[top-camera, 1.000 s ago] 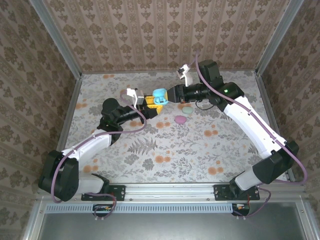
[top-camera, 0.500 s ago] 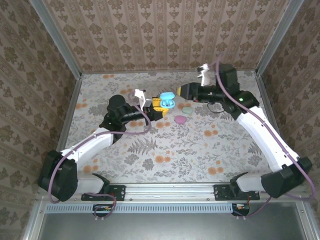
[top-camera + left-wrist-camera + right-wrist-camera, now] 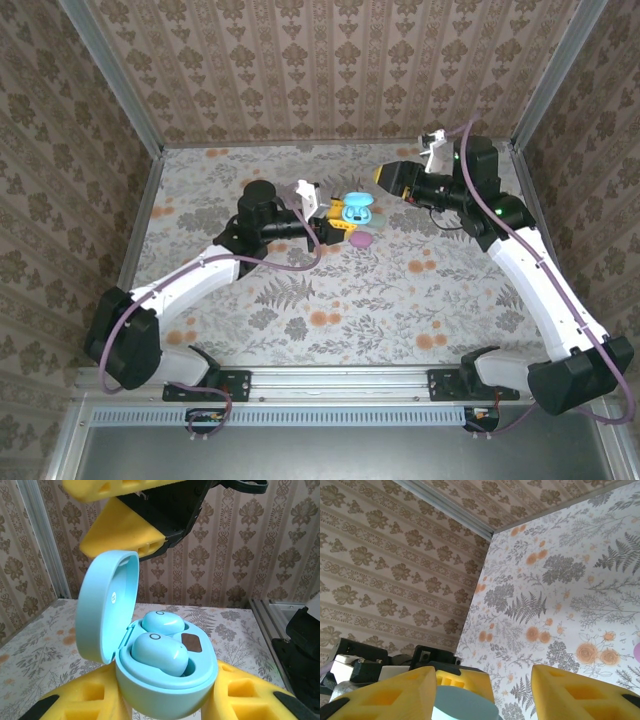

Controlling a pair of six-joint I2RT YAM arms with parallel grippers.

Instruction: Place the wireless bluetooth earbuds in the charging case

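Left gripper (image 3: 342, 221) clamped on the open light-blue charging case (image 3: 165, 680), held upright so the two blue earbuds (image 3: 159, 652) in its wells can't tip out; right gripper (image 3: 388, 177) jaws apart, empty, well clear.

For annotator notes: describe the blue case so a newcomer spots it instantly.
Find the far middle of the floral table, where the left arm's tool ends. Its yellow fingers clamp the light blue charging case. Unlike the pink case lying nearby, its lid stands open with two blue earbuds seated inside.
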